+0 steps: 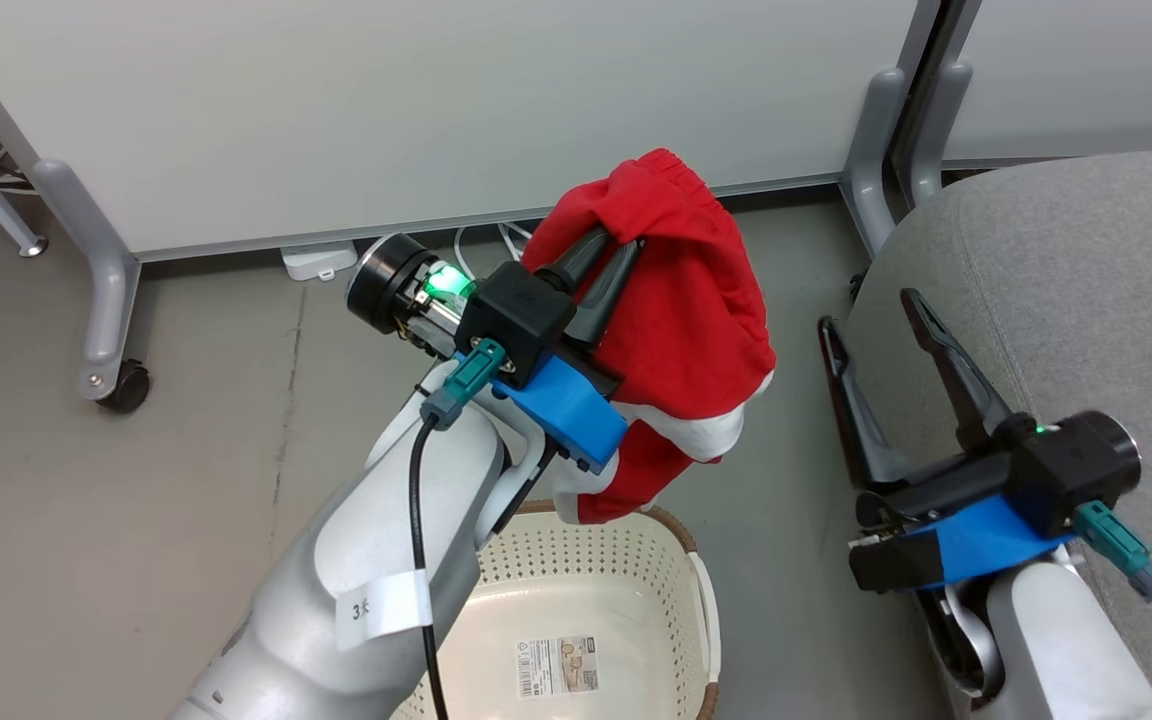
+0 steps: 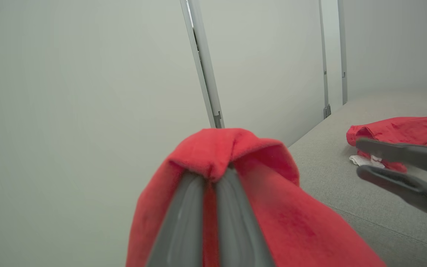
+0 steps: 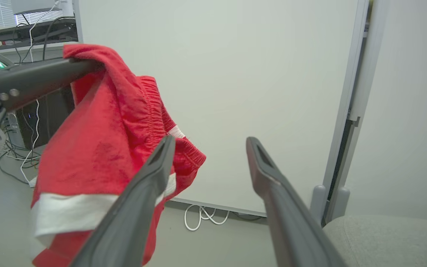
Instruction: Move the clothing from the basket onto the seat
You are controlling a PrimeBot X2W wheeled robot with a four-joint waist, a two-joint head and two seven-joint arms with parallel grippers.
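Red fabric hangs in mid-air: one red garment [image 1: 686, 300] is pinched in the closed fingers of the left hand [image 1: 619, 245], held above and just beyond the basket [image 1: 576, 570], its white trim [image 1: 696, 432] drooping close over the brown rim. In the left wrist view a second red garment [image 2: 399, 129] lies on the grey seat [image 1: 1086, 280]. The right hand [image 1: 866, 312] is spread open and holds nothing. It is poised at the seat's near edge, between the carried garment and where it is bound.

We judge several things could go wrong. The grip appears to take only a fold near the elastic waistband, so a quick swing could shake the cloth loose onto the floor [image 1: 236, 400] between basket and seat. The trailing hem could catch the basket rim and tug it along. The right hand's open fingers stand in the path, so the cloth could drape over them, or the two hands could knock together. A release too near the seat's rounded edge could let the garment slide off.

As for writing, a sticker [image 1: 556, 667] with a barcode sits in the basket's base, its print too small for us to read. A white tag [image 1: 381, 605] on the left forearm shows a "3" and a cut-off mark.
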